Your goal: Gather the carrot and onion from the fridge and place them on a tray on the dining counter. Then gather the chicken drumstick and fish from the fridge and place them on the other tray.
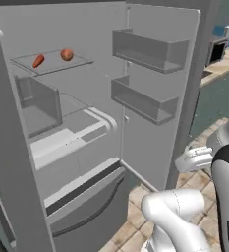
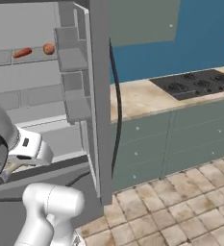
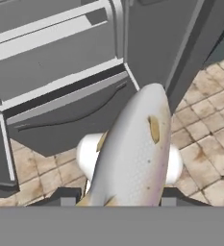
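Note:
In the hand view a long pale speckled fish lies lengthwise between the two dark fingertips, and my gripper is shut on it, held low over the tiled floor in front of the open fridge. The carrot and the round onion rest side by side on the fridge's upper glass shelf. The chicken drumstick, the trays and the dining counter are out of view.
The fridge door stands open to the right, carrying two grey bins. The shut freezer drawer is below the fridge shelves. A kitchen counter with a black stove runs to the right, above tiled floor.

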Robot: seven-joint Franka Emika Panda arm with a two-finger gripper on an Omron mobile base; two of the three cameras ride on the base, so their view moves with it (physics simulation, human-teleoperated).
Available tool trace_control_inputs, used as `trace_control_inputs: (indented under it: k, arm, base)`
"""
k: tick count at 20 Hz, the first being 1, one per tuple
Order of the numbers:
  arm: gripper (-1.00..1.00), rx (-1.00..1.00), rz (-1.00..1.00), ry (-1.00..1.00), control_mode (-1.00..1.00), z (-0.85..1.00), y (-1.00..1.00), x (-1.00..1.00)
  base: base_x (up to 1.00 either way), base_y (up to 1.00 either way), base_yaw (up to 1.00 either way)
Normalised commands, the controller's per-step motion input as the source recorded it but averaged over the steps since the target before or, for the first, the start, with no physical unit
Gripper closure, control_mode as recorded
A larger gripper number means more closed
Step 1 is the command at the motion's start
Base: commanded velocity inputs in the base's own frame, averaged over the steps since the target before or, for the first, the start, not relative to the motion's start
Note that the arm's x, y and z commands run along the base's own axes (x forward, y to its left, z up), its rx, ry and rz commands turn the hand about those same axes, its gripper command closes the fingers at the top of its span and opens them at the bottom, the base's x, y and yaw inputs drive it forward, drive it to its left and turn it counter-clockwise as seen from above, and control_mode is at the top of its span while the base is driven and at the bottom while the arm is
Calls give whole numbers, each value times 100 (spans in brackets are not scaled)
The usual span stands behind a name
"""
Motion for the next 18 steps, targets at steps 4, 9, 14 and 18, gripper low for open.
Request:
trace_control_inputs:
  k: [4, 9, 14, 18]
  arm:
    - [100, 0, 0, 0, 100, 0, 0, 0]
    - [100, 0, 0, 0, 100, 0, 0, 0]
    - [100, 0, 0, 0, 100, 0, 0, 0]
    - [100, 0, 0, 0, 100, 0, 0, 0]
  base:
    - [-52, -1, -58]
    - [-42, -9, -59]
    - [-33, -28, -56]
    - [-8, -58, -52]
